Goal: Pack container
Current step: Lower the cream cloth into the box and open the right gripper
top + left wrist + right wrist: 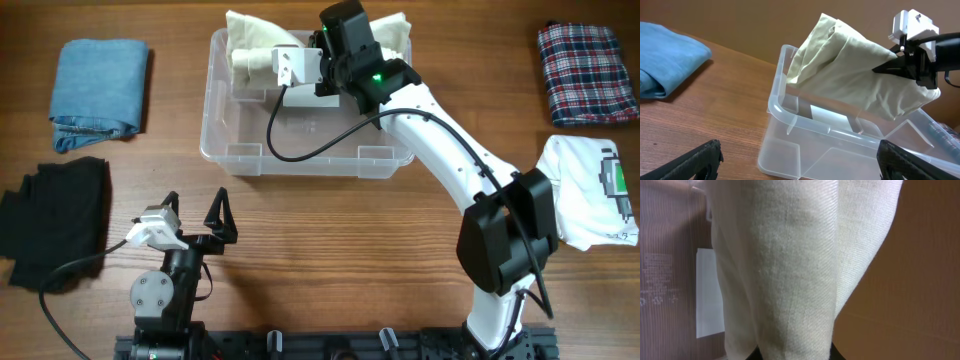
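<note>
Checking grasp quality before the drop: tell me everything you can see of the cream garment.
The cream garment is folded, plain off-white woven cloth with a fine diagonal weave and no print. The right gripper is shut on its middle, holding it lifted and tilted over the far side of the container. One end sags to the rim near a far corner. Whether any part touches the base cannot be told.
</note>
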Robot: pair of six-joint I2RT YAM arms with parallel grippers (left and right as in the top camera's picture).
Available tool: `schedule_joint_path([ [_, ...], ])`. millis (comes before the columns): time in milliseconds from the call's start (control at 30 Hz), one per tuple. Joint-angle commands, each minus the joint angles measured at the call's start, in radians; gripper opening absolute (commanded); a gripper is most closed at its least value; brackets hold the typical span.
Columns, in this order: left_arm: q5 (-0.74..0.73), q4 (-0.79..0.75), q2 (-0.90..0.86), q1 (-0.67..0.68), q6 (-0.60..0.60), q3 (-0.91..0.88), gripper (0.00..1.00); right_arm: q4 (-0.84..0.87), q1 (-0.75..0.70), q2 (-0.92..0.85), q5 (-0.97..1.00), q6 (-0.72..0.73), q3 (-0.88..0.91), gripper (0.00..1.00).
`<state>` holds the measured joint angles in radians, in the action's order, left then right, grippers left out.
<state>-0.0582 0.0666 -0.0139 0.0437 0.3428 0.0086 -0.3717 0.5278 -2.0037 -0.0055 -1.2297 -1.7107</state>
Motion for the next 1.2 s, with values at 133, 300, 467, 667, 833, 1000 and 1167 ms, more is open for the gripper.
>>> schedule_joint_path([
  [133,0.003,0.006,0.007,-0.007,0.002,-0.003,1.00,0.037,0.002,-0.063,0.006,-0.023,-0.031,0.04],
  [300,0.003,0.006,0.007,-0.007,0.002,-0.003,1.00,0.076,0.002,-0.111,0.006,-0.015,-0.031,0.04],
  [467,0.003,0.006,0.007,-0.007,0.002,-0.003,1.00,0.095,0.002,-0.140,0.010,0.007,-0.031,0.04],
  [667,0.003,0.006,0.007,-0.007,0.002,-0.003,1.00,0.098,0.003,-0.141,0.014,0.060,-0.031,0.25],
  [833,0.003,0.006,0.007,-0.007,0.002,-0.003,1.00,0.057,0.010,-0.132,0.013,0.143,-0.031,0.20],
  [1000,0.003,0.006,0.007,-0.007,0.002,-0.003,1.00,-0.076,0.056,-0.085,0.014,0.195,-0.031,0.26],
  [1167,0.003,0.006,0.007,-0.007,0.002,-0.003,1.00,-0.188,0.102,-0.020,0.014,0.290,-0.031,0.99],
])
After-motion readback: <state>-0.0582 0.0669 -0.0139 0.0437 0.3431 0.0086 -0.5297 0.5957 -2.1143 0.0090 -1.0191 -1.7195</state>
